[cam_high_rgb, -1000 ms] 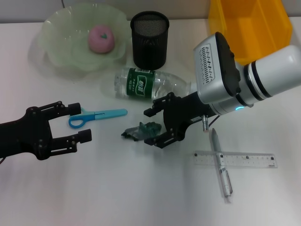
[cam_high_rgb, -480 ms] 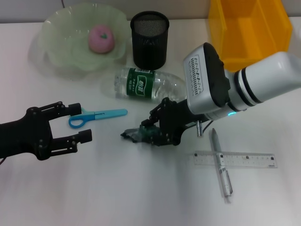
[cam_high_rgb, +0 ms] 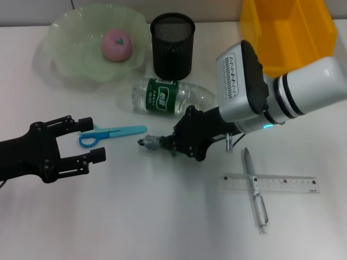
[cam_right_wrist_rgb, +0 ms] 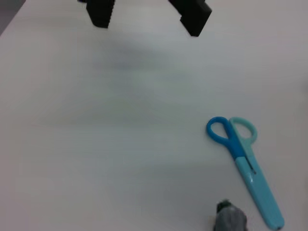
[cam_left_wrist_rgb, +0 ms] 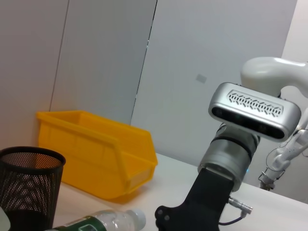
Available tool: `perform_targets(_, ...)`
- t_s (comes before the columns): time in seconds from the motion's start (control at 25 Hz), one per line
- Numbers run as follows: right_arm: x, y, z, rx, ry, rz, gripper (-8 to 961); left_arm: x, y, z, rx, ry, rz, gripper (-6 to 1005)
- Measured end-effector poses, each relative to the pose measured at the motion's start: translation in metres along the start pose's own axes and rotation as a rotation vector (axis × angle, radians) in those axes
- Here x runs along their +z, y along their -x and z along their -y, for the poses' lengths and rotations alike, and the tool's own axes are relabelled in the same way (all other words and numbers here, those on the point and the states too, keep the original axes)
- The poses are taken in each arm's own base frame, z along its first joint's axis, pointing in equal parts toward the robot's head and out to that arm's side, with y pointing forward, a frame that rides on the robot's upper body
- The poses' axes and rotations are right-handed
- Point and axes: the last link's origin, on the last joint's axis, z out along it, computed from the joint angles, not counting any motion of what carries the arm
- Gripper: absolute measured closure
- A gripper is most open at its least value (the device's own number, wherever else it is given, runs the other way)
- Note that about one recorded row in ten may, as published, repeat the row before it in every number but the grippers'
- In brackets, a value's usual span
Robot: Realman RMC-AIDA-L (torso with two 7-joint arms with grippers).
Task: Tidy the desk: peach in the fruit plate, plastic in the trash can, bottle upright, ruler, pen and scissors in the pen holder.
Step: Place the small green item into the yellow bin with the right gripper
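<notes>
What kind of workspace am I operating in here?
Probably an office-style test desk: a white tabletop with a black mesh pen holder, ruler, scissors, and plain wall panels behind.

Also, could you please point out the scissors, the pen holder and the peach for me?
scissors [cam_high_rgb: 111, 132], head view, on the blade cover beside the blue handle.
pen holder [cam_high_rgb: 172, 53], head view, on its mesh wall.
peach [cam_high_rgb: 116, 44], head view, on its pink top.

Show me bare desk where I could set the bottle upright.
Free: the near desk, between the left pincer and the ruler. Crowded: mid-desk, where bottle, scissors, right pincer with the plastic, and pen holder cluster.
</notes>
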Motion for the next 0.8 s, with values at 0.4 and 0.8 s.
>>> perform_targets(0.4,-0.052,-0.003,0.002,0.158,-0.122,0.348,955,-0.003,0.0,0.001,0.007,-0.012,-0.003,211)
perform_targets(0.8,-0.118,-0.066,0.019,0.486,-0.714,0.747,933,-0.001,-0.004,0.004,0.019,-0.005,0.0,213)
